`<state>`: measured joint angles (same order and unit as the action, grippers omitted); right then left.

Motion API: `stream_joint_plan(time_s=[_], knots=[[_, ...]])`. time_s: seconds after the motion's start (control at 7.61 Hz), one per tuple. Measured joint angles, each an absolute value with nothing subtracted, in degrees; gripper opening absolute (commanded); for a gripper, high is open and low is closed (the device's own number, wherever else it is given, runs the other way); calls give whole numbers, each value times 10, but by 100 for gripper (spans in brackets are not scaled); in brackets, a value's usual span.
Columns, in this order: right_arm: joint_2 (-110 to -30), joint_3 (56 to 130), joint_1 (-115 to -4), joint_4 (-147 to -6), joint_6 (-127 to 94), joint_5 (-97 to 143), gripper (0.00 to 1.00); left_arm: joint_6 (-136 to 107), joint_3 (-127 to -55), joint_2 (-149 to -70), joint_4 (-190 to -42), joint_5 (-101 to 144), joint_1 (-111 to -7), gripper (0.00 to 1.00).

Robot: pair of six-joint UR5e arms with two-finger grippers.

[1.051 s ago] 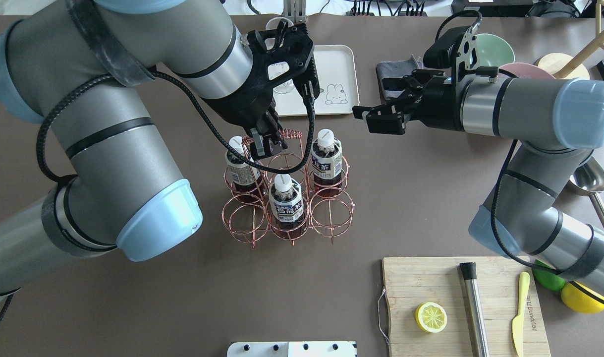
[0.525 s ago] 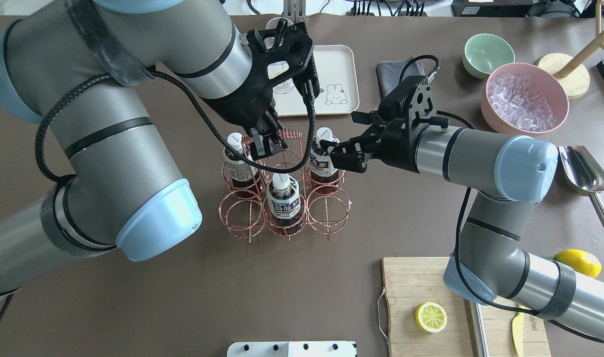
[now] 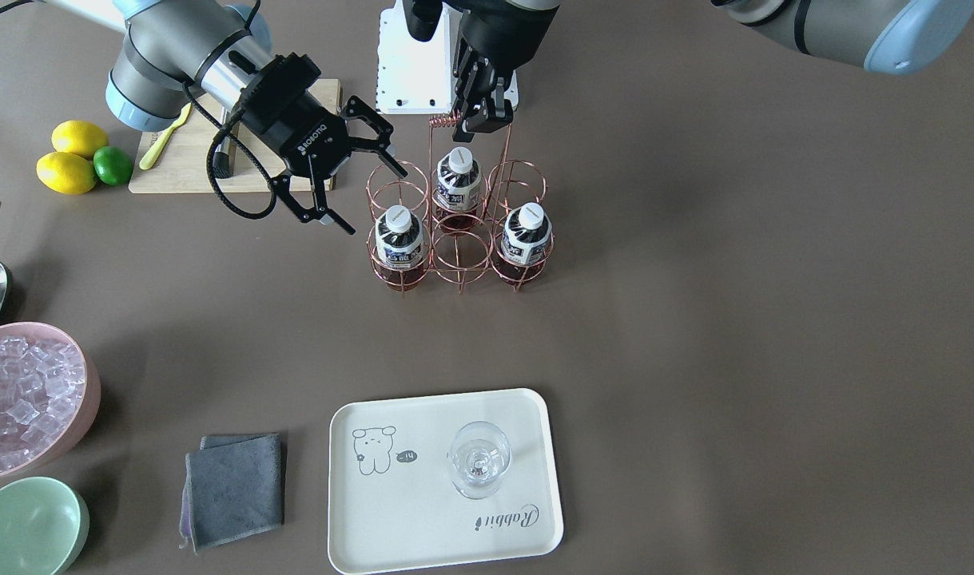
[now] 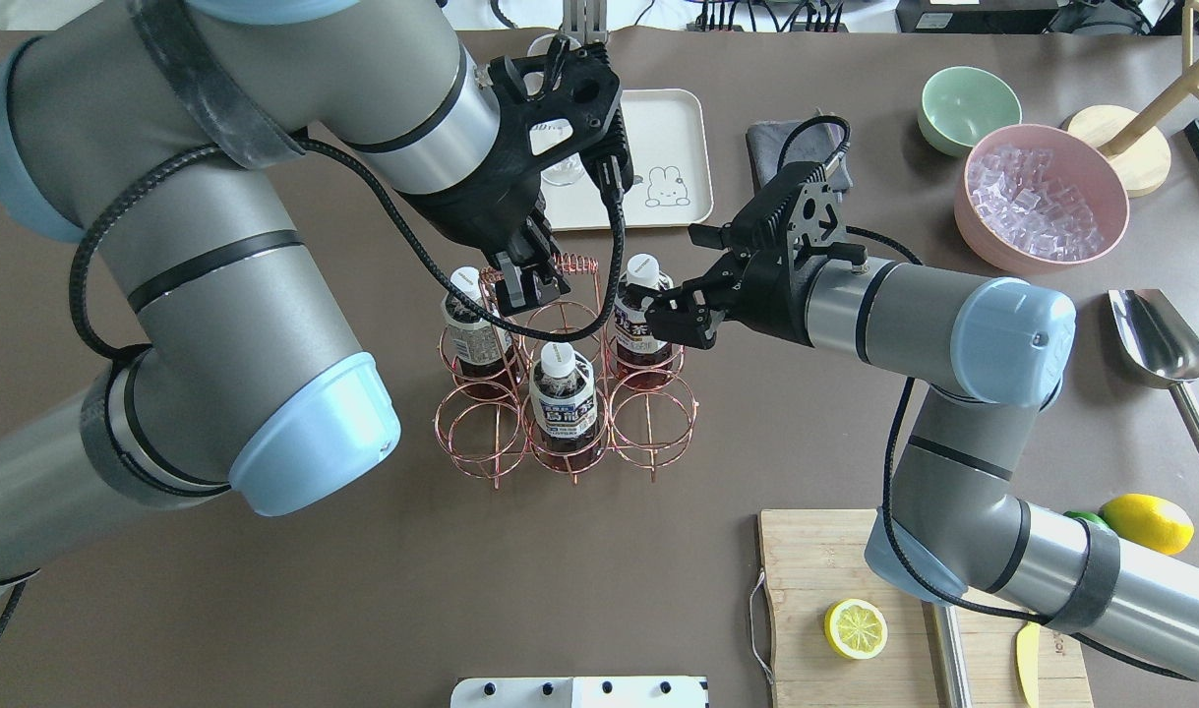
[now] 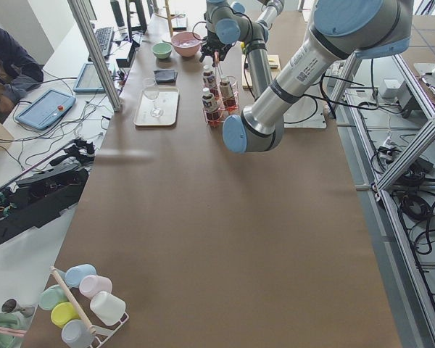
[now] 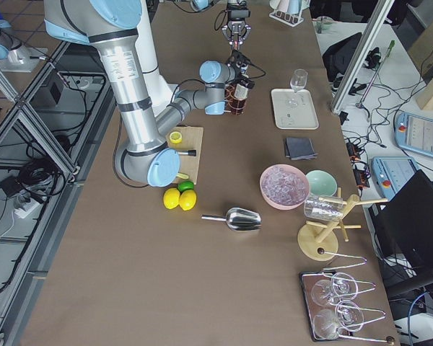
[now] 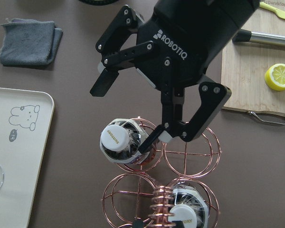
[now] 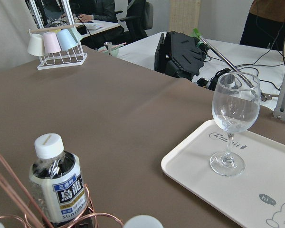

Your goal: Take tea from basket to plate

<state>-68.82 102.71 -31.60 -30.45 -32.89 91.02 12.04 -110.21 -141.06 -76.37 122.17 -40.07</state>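
Three tea bottles stand in the copper wire basket (image 4: 476,433) at mid table. My left gripper (image 4: 532,287) is shut on the basket's coiled handle (image 3: 443,120). My right gripper (image 4: 670,315) is open. Its fingers point towards but are still short of the back-right tea bottle (image 4: 641,313), seen at front left in the front view (image 3: 399,238). In the left wrist view the right gripper (image 7: 123,118) has the bottle's cap (image 7: 115,137) just past its fingertips, with no contact visible. The cream plate (image 3: 423,511) lies beyond the basket and carries a clear glass (image 3: 479,459).
A grey cloth (image 3: 235,487) lies beside the plate. A pink bowl of ice (image 4: 1042,197), a green bowl (image 4: 968,98) and a metal scoop (image 4: 1160,344) are at the right. A cutting board (image 4: 855,560) with a lemon slice lies at the near right.
My right arm swung from beside the plate down to the basket. Its open gripper is now just short of the back-right bottle. My left gripper still holds the handle.
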Motion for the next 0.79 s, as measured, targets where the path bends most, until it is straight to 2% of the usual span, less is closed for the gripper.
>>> stream_joint_plan(time_s=[0.13, 0.26, 0.39, 0.53, 0.79], knots=[[-677, 1016, -316, -304, -322, 906, 100, 120, -1102, -1411, -764, 1222, -401, 0], [-660, 999, -314, -305, -319, 901, 95, 120, -1102, -1411, -764, 1222, -401, 0], [-650, 986, -312, -305, -318, 897, 81, 120, -1102, -1411, -764, 1222, -401, 0], [-647, 980, -310, -303, -318, 895, 58, 120, -1103, -1411, -764, 1222, -401, 0], [-647, 978, -309, -302, -315, 894, 1, 120, -1104, -1410, -764, 1222, -401, 0]])
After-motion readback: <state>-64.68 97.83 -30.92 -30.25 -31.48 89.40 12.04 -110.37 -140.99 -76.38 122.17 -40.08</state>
